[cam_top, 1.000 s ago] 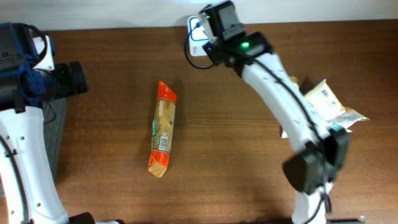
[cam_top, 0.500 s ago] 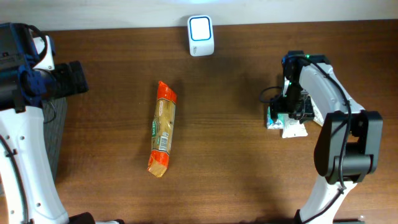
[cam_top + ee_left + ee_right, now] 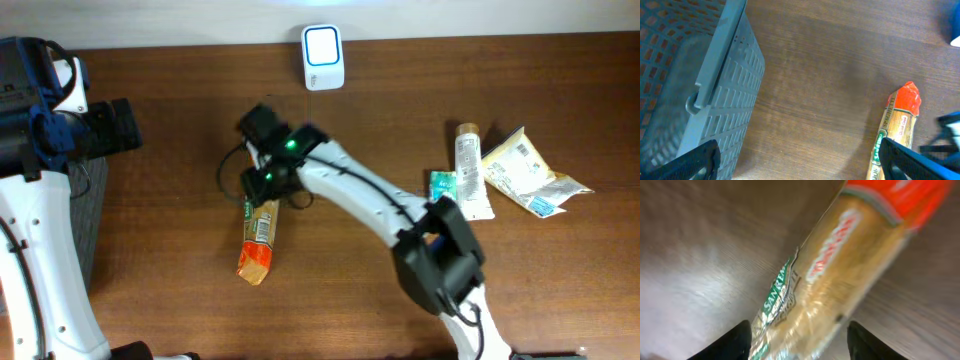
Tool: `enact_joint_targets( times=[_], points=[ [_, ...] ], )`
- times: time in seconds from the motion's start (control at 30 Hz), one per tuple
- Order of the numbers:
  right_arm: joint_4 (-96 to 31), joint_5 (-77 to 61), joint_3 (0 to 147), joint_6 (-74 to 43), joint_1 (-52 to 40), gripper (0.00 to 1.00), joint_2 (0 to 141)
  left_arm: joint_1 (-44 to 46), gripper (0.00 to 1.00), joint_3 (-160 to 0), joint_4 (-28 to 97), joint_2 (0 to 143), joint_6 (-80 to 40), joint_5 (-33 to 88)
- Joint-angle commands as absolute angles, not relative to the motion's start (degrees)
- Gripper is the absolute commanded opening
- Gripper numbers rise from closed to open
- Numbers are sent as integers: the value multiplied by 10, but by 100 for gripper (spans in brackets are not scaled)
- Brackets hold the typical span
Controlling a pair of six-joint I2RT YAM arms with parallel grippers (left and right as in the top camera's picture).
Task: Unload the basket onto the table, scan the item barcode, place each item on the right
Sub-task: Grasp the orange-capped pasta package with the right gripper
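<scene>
Right gripper [image 3: 799, 332] is hovering low over the spaghetti pack [image 3: 262, 225] rn. Its fingers [image 3: 737, 341] are standing apart above the pack, so it's open and not yet around the pack, not clamped. The wrist view's pretty blurry tho, so while the pad on the right of that view looks clear of the wrapper, I can't tell if the one on the left is touching it.

The pack is lying flat on the wooden table [image 3: 380, 120], left of centre, w/ its long side pointing roughly toward the scanner [image 3: 323, 57]. The scanner is sitting at the far edge, well apart from the pack.

Left gripper [image 3: 797, 156] is hanging wide open way over on the left, right beside the grey basket [image 3: 705, 75] — the pack is showing off to one side in its wrist cam.

Over on the right, a white tube [image 3: 470, 172], a small green packet [image 3: 443, 186] and a yellow-white pouch [image 3: 525, 170] are lying bunched together, tube & green packet touching.
</scene>
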State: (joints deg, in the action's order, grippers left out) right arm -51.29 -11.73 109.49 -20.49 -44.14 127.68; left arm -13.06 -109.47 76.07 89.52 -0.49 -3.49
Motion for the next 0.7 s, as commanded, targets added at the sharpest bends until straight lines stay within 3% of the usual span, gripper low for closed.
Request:
enact_joint_targets(
  times=[0.0, 0.03, 0.1, 0.13, 0.27, 0.3, 0.33, 0.43, 0.53, 0.6, 0.67],
  points=[
    [-511, -68, 1093, -230, -455, 55, 1315, -133, 99, -1100, 760, 892, -4, -39],
    [-512, -66, 1093, -230, -455, 47, 1321, -133, 99, -1100, 760, 892, -4, -39],
    [-541, -6, 1093, -231, -449, 14, 1322, -133, 99, -1100, 760, 892, -4, -39],
    [-566, 14, 1093, -233, -442, 4, 1322, -133, 99, -1100, 760, 892, -4, -39],
    [-702, 63, 1093, -243, -387, 4, 1322, -133, 99, -1100, 760, 892, -5, -39],
    [-721, 57, 1093, -219, -372, 51, 1322, -133, 99, -1100, 760, 892, -4, -39],
    [-725, 33, 1094, -176, -359, 70, 1322, -133, 99, -1100, 760, 892, -4, -39],
    [-738, -100, 1122, -42, -308, 77, 1322, -133, 99, -1100, 760, 892, -4, -39],
    [-728, -329, 1139, 86, -281, 79, 1322, -133, 99, -1100, 760, 892, -4, -39],
    [-701, -302, 1138, 78, -299, 99, 1328, -133, 99, -1100, 760, 892, -4, -39],
    [-695, -240, 1138, 48, -313, 99, 1340, -133, 99, -1100, 760, 892, -4, -39]
  ],
)
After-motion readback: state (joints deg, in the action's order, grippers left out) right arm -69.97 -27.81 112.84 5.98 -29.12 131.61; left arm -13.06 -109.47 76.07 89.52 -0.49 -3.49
